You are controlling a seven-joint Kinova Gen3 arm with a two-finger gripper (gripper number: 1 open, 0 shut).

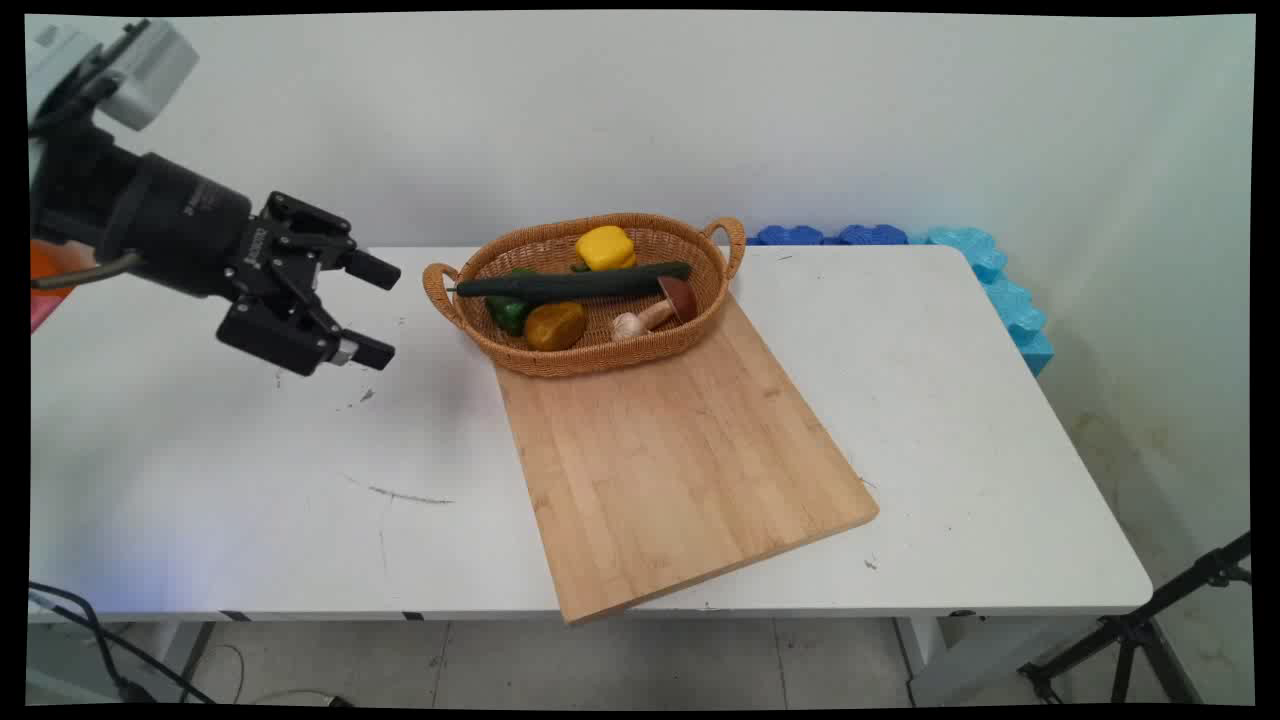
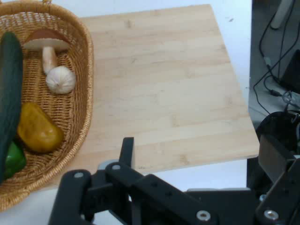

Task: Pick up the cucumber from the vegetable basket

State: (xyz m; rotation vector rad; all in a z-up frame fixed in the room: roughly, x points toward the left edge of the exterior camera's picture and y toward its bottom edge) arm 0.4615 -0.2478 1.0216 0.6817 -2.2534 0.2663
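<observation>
My black gripper [image 1: 382,312] hangs open and empty above the table's left part, pointing right at a woven basket [image 1: 585,358]. It is nearest to the basket's left handle, with a gap between them. Across the basket lies a long dark cucumber [image 1: 570,285]. Around it are a yellow pepper [image 1: 604,247], a green pepper [image 1: 510,312], an orange-yellow vegetable [image 1: 555,325], a mushroom [image 1: 668,303] and a garlic bulb [image 1: 628,325]. The hand view has the gripper [image 2: 197,149] low, the basket [image 2: 86,70] at left with the cucumber [image 2: 9,89], mushroom [image 2: 47,44] and garlic [image 2: 61,79].
A bamboo cutting board [image 1: 680,460] lies on the white table [image 1: 1000,450] with the basket on its far end, also shown as the board [image 2: 173,84]. Blue foam mats [image 1: 990,265] lean at the back right. A tripod [image 1: 1150,620] stands at the lower right.
</observation>
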